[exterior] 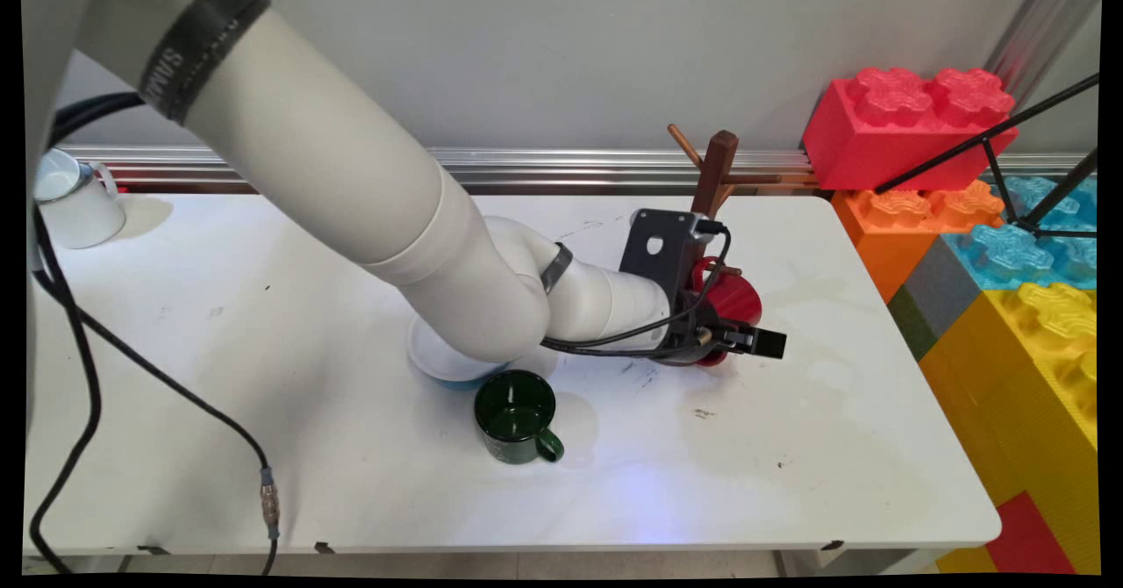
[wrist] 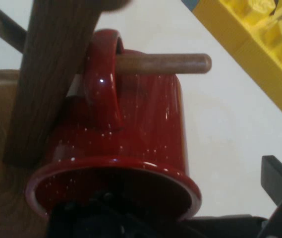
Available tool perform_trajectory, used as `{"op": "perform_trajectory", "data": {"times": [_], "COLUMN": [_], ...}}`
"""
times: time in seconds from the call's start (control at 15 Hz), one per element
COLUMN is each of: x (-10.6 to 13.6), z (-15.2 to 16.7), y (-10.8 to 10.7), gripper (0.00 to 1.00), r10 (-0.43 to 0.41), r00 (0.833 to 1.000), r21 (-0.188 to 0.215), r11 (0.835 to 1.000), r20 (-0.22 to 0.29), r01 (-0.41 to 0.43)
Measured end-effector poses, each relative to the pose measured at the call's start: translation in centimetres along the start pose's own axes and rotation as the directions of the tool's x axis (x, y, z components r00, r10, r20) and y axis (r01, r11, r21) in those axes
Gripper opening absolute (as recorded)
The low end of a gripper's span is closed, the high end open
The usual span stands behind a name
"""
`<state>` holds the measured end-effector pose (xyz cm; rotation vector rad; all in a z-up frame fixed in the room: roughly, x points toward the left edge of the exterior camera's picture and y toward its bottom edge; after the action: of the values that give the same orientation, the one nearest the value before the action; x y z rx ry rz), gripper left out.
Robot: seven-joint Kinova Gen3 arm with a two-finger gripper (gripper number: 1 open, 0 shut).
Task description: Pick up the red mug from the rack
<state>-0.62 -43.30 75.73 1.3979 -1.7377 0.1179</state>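
A red speckled mug (wrist: pixel 145 129) hangs on the brown wooden mug tree (exterior: pixel 715 175) at the table's back right, its handle (wrist: pixel 101 84) looped over a peg (wrist: pixel 170 63). My gripper (exterior: pixel 730 342) is at the mug's rim, low beside the tree's post (wrist: pixel 46 74). One black finger (wrist: pixel 279 191) stands clear of the mug wall at the right; the other is hidden at the mug's mouth. The jaws are spread, not pinching the mug.
A dark green mug (exterior: pixel 516 417) stands upright near the table's middle front. Partly under the arm lies a white and blue dish (exterior: pixel 443 367). At the far left back corner sits a white mug (exterior: pixel 75 202). Large toy bricks (exterior: pixel 1000 246) and a black tripod leg (exterior: pixel 991 140) border the right side.
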Motion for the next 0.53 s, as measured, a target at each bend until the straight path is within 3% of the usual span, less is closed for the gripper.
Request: {"op": "perform_trajectory", "data": {"times": [0.53], "x": [-0.54], "z": [-0.2], "y": [-0.89], "gripper": [1.0], "r10": [-0.147], "r00": [0.987], "r21": [-0.004], "r11": [0.989], "r20": [-0.061], "r01": [0.147]}}
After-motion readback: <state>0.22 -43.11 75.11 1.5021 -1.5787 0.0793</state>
